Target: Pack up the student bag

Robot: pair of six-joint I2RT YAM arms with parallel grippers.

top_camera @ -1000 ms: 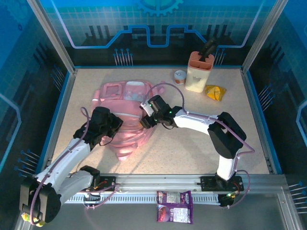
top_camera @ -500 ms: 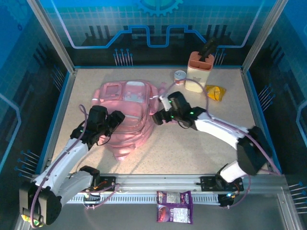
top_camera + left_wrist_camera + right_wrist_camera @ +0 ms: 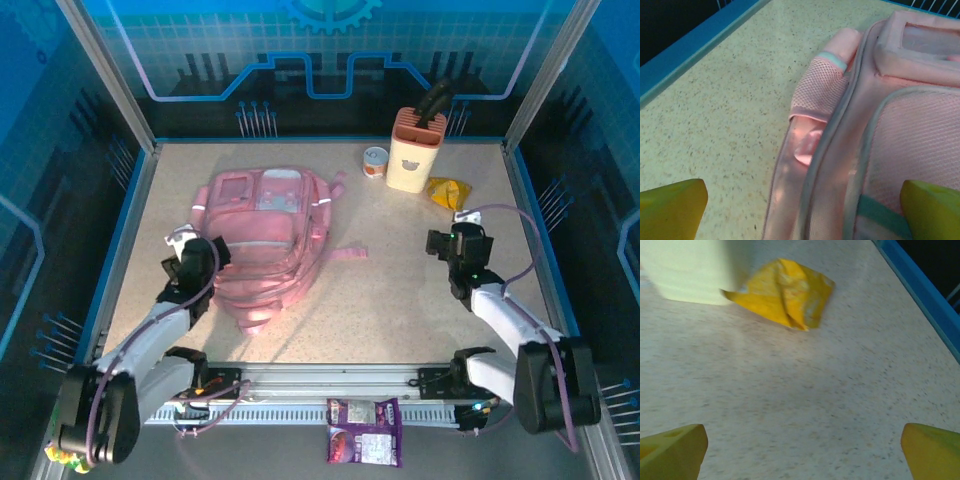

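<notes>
**Pink bag flat at centre-left, both grippers spread and holding nothing**

In the top view the student bag, a large soft pink fabric backpack with pale front pockets and white trim, lies flat on the speckled beige table, left of the frame's centre. 1 pink strap trails out to its right. The left gripper sits at the bag's left edge. The right gripper is well apart from the bag, at centre-right. In the upper right stand a cream holder with a salmon top and a small can just to its left. A crumpled yellow packet lies to the holder's right. A purple packet lies at the bottom of the frame.

The left wrist view adds what the top view cannot resolve: a pink mesh side pocket with a teal band on the bag, and 2 yellow fingertips at the lower corners, jaws wide with nothing gripped.

The right wrist view shows the yellow packet's creases in the upper middle of the frame, touching the cream holder's base, and the table's blue rim at the upper right. Its fingertips likewise stand wide over bare table.
</notes>
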